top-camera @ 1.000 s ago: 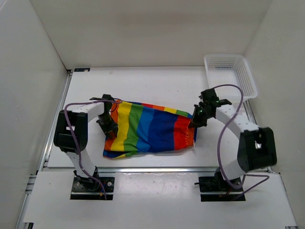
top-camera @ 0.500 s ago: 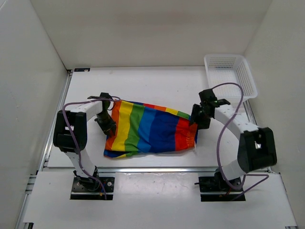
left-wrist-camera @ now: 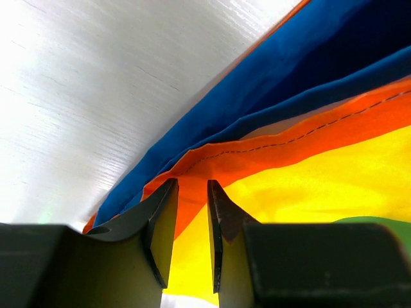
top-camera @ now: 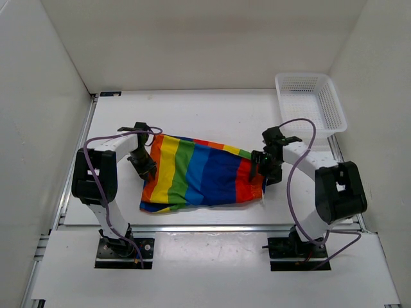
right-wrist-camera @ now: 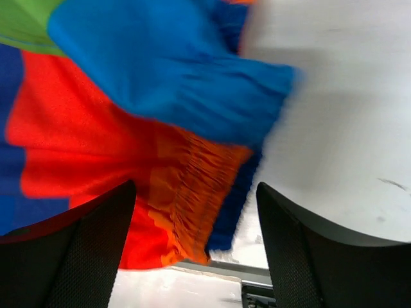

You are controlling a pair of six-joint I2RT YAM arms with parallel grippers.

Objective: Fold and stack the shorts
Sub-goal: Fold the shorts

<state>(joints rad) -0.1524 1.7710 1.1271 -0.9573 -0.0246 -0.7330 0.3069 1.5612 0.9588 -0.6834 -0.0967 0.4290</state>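
The rainbow-striped shorts (top-camera: 202, 173) lie spread flat on the table between my two arms. My left gripper (top-camera: 148, 168) is at their left edge. In the left wrist view its fingers (left-wrist-camera: 191, 183) stand a narrow gap apart just above the orange hem (left-wrist-camera: 212, 160), holding nothing. My right gripper (top-camera: 263, 170) hovers over the right end with its jaws wide apart. In the right wrist view the gathered orange and blue waistband (right-wrist-camera: 192, 186) lies loose below the right gripper (right-wrist-camera: 196, 186), and nothing is held.
A white mesh basket (top-camera: 311, 99) stands at the back right corner. White walls enclose the table on the left, back and right. The table's metal front rail (top-camera: 205, 226) runs just below the shorts.
My right gripper has opened and let go of the shorts' right end, then shifted slightly down over it. The left gripper has moved slightly up and left, staying partly open at the left edge.
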